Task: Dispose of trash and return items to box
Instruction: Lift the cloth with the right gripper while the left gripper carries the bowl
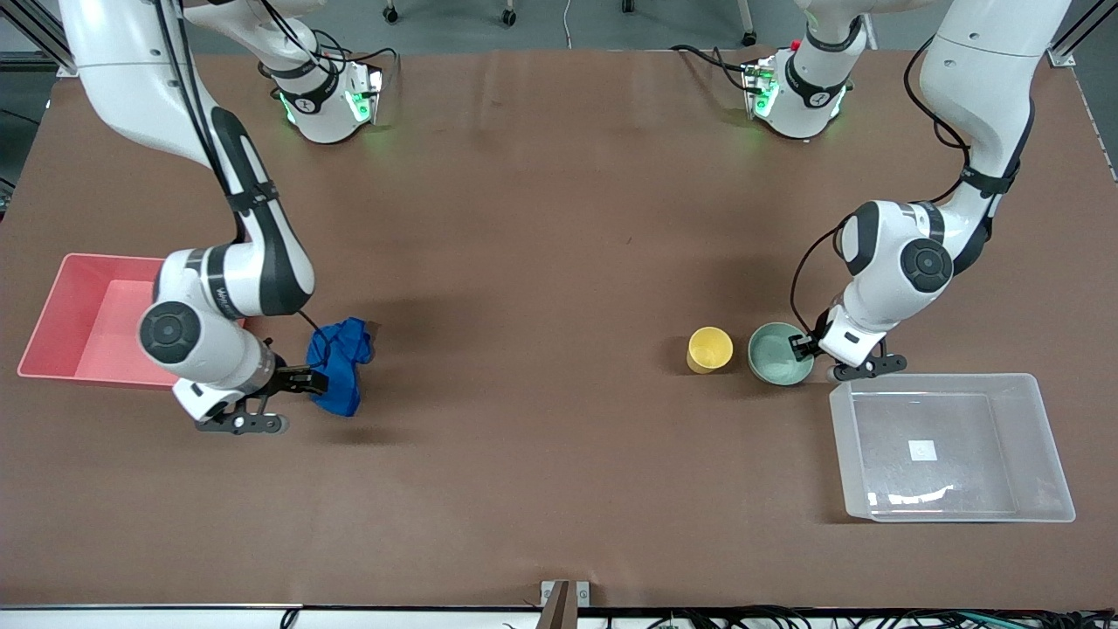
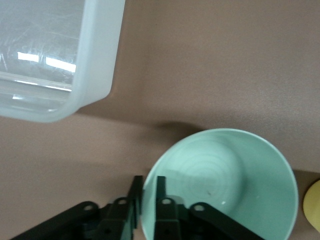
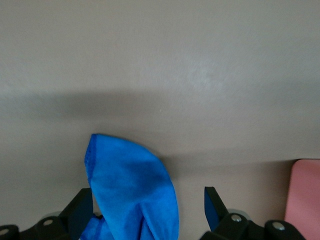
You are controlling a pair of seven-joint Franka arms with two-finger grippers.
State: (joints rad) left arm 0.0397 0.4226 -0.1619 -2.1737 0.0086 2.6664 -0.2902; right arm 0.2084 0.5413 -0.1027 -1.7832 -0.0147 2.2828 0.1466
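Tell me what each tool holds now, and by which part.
Left tool is closing around the mint bowl's rim, not yet gripping it. Right tool is open around the blue cloth, gripping nothing.

Soft creased cloth [image 1: 341,365]; clear glossy plastic box [image 1: 1048,454].

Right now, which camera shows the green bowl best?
The front view: the whole green bowl beside the yellow cup. The left wrist view shows its inside, with the fingers closing around its rim. The right wrist view misses it.

Right hand [image 1: 316,382] spread wide, low near the tabletop's right-arm edge; left hand [image 1: 801,346] slightly open, low near the left-arm edge.
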